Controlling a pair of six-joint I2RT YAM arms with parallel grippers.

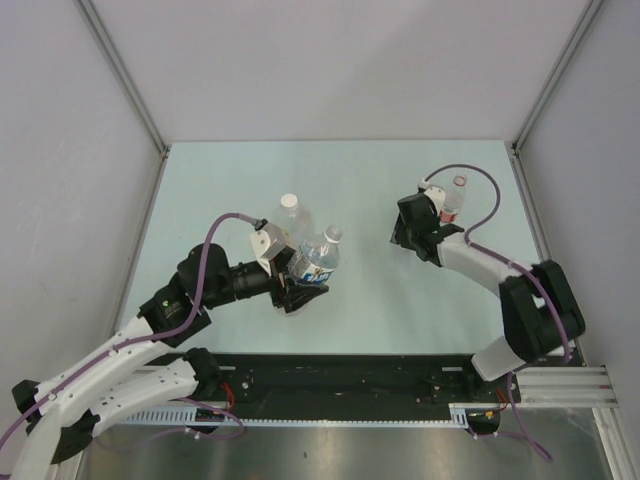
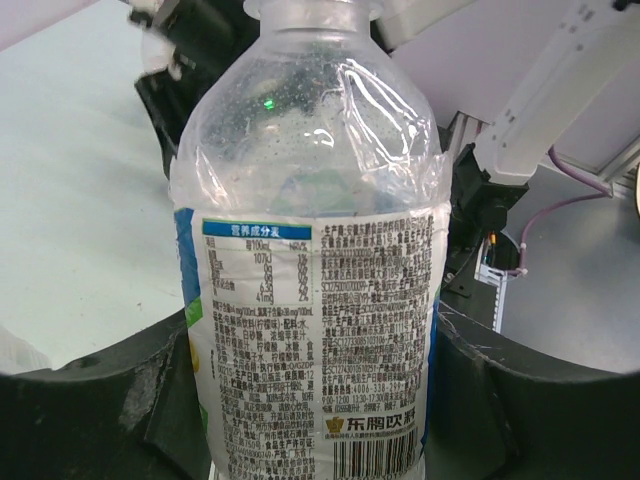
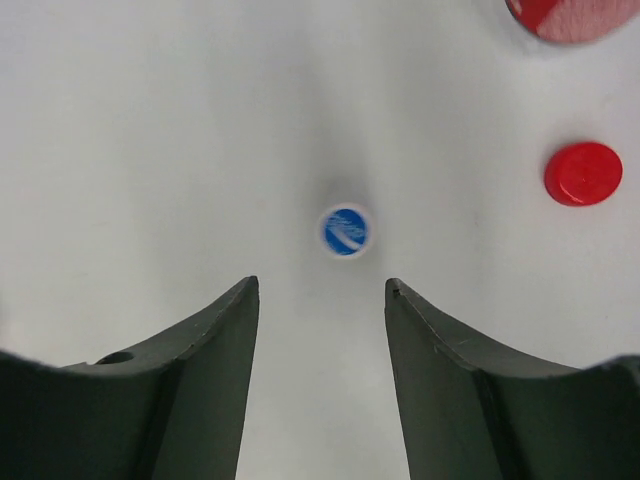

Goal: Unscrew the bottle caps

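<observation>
L gripper [image 1: 298,292] clamping blue-label bottle [image 2: 310,200], R gripper [image 3: 322,290] hovering w/ jaws apart, blue cap [image 3: 345,231] lying at its 12 o'clock, red cap [image 3: 583,173] at 2 o'clock

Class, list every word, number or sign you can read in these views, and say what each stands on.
"营养成分表": header of the label on the bottle.
"东鹏饮料": foot of the label, above the barcode.
Fine print there: too small to read.
The blue cap: a white swoosh, no words.
The red cap: no text.
</observation>
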